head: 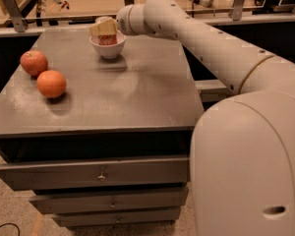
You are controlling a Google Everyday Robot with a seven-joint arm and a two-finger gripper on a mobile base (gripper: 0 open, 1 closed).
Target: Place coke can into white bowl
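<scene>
The coke can stands upright inside the white bowl at the far middle of the grey table. Only its red lower part shows above the bowl's rim. My gripper reaches in from the right and sits over the bowl, its tan fingers open around the can's upper part and hiding it.
A red apple and an orange lie near the left edge of the grey table, which has drawers below. A workbench with tools runs behind the table. My arm and white base fill the right side.
</scene>
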